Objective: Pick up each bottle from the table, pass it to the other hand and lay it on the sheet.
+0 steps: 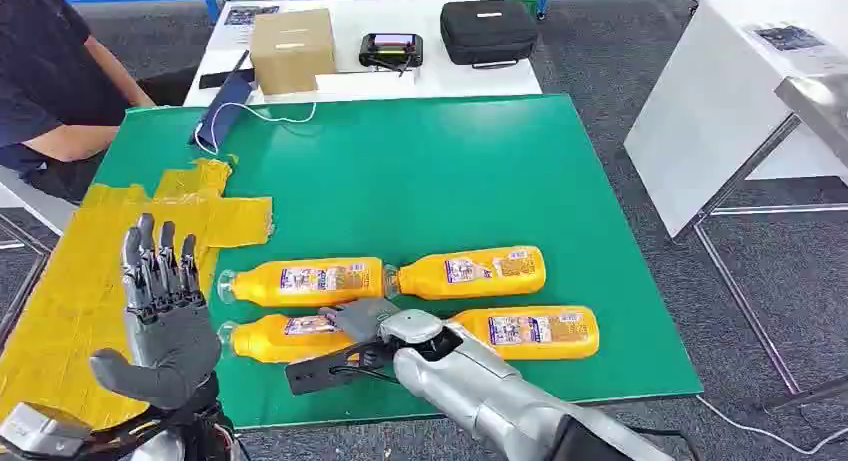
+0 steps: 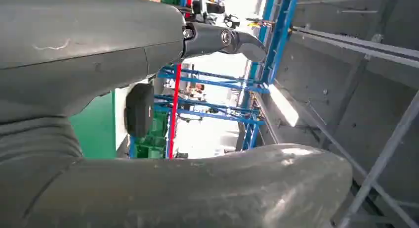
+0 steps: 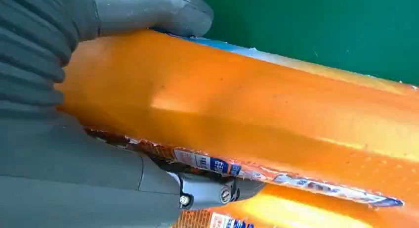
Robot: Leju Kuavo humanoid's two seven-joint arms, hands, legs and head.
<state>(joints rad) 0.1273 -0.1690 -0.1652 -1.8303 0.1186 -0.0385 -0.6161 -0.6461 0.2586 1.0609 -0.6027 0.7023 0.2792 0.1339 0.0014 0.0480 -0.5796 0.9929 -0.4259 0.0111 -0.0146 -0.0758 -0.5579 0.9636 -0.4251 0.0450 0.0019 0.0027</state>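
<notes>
Right hand (image 1: 365,331) is wrapped around the near-left bottle (image 1: 290,338) on the worktop; left hand (image 1: 165,311) waits spread wide over the yellow sheet (image 1: 60,291) for the handoff.

The left hand (image 1: 160,316) is hovering raised at the left, palm turned inward, its fingers (image 1: 158,256) pointing upward and spread apart, the thumb sticking out sideways, holding nothing. The right arm is reaching in across the front, and the right hand (image 1: 352,336) is wrapping around a bottle (image 3: 276,119).

Four bottles (image 1: 300,281) crowd the near mat; yellow sheet (image 1: 70,281) lies open.
</notes>
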